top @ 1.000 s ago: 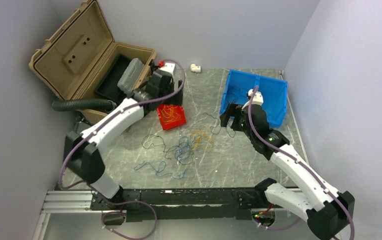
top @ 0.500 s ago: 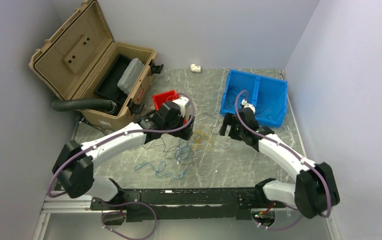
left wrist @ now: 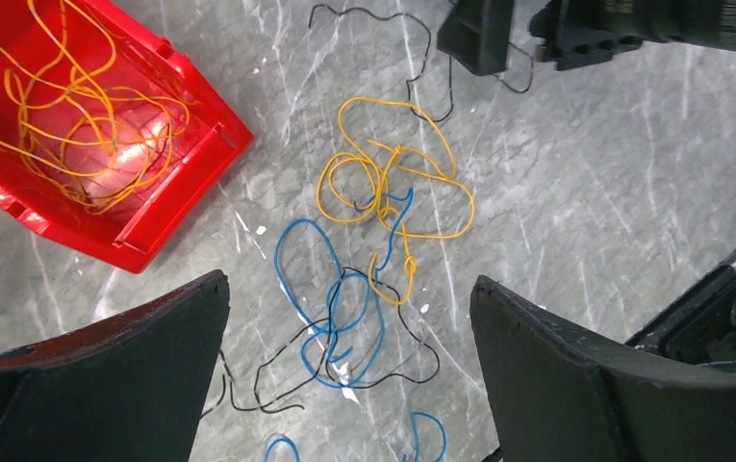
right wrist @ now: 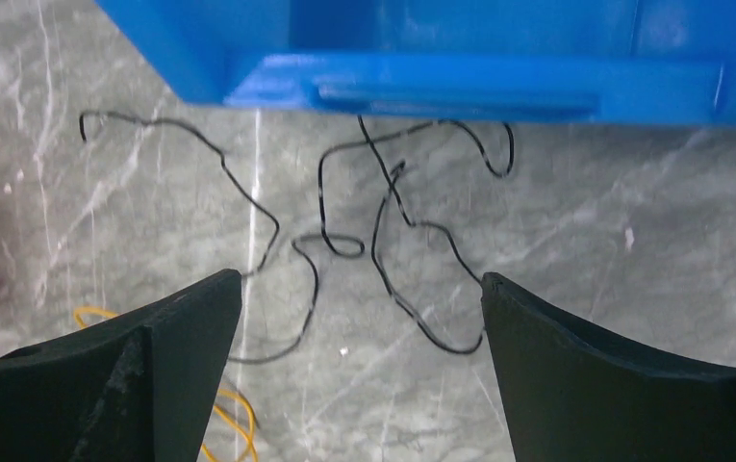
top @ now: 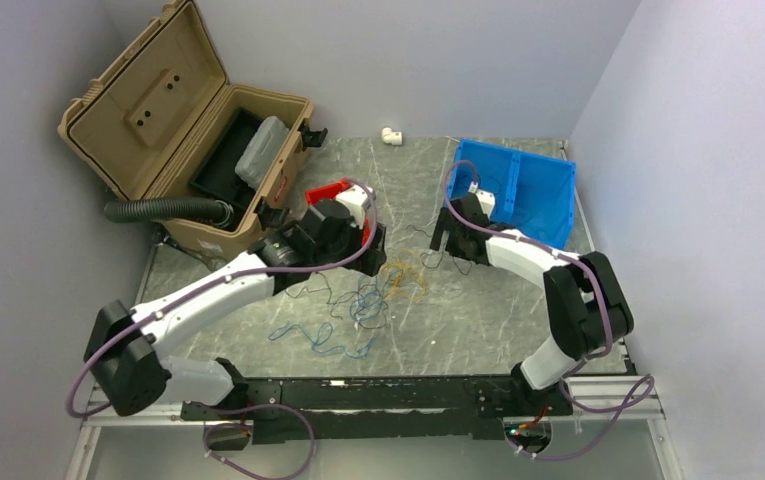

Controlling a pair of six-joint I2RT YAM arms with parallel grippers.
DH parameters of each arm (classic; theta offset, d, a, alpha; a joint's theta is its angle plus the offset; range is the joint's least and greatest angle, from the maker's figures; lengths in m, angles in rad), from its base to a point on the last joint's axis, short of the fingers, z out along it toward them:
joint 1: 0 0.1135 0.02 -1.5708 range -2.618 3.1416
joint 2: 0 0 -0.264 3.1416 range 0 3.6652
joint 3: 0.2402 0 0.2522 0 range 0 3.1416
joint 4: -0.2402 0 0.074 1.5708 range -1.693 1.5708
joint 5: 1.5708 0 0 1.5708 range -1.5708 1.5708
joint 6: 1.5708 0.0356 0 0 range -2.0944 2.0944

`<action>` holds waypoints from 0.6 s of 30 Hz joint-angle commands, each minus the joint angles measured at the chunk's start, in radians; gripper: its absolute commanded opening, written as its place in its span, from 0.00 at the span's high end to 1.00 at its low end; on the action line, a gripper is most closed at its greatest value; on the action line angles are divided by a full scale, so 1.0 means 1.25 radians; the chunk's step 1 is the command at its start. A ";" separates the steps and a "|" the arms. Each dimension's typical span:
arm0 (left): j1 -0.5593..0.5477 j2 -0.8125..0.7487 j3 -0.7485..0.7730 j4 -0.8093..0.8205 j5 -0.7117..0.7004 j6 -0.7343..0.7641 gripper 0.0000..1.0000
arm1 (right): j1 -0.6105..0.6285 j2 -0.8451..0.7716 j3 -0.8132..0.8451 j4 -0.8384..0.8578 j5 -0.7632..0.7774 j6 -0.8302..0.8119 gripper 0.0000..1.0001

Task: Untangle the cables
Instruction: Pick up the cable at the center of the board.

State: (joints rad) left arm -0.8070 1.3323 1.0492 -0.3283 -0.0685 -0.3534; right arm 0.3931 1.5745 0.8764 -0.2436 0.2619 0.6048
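Observation:
The cables lie loose on the grey marble table as hair-thin loops. An orange-yellow bunch (top: 403,275) sits beside blue loops (top: 363,305), with more blue strands nearer the front. My left gripper (top: 370,240) hangs open well above them. In the left wrist view it (left wrist: 349,289) frames the blue loops (left wrist: 277,265), a black strand (left wrist: 431,366) and the orange-yellow knot (left wrist: 390,154). My right gripper (top: 448,240) is open and empty over black strands (right wrist: 321,192), close to the blue bin (right wrist: 441,77). Its open jaws (right wrist: 362,279) hold nothing.
A red bin (left wrist: 200,164) holding orange-yellow wires lies by the left gripper, partly hidden by the arm from above. The blue bin (top: 548,195) stands at the back right. An open tan case (top: 158,110), a black ribbed hose (top: 158,210) and a white fitting (top: 391,135) sit at the back.
My left arm has swung from the tan case across the red bin to above the tangle. My right wrist has dropped to just above the table in front of the blue bin. Both grippers stay open.

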 commanded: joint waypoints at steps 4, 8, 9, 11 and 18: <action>-0.003 -0.112 -0.025 -0.033 -0.018 0.004 0.02 | 0.002 0.097 0.091 0.016 0.087 0.024 0.02; -0.003 -0.146 -0.027 -0.055 -0.028 0.012 0.01 | 0.006 0.147 0.115 0.007 0.105 0.031 0.02; -0.003 -0.155 -0.029 -0.059 -0.030 0.014 0.01 | 0.007 0.160 0.121 0.003 0.109 0.032 0.03; -0.003 -0.175 -0.032 -0.064 -0.037 0.016 0.01 | 0.007 0.183 0.131 -0.001 0.115 0.034 0.05; -0.003 -0.223 -0.056 -0.069 -0.057 0.019 0.01 | 0.033 0.221 0.150 -0.007 0.122 0.023 0.46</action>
State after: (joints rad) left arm -0.8066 1.0946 0.9909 -0.4107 -0.1081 -0.3519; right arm 0.4126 1.8183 1.0435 -0.2413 0.4114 0.6243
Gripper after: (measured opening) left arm 0.994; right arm 0.737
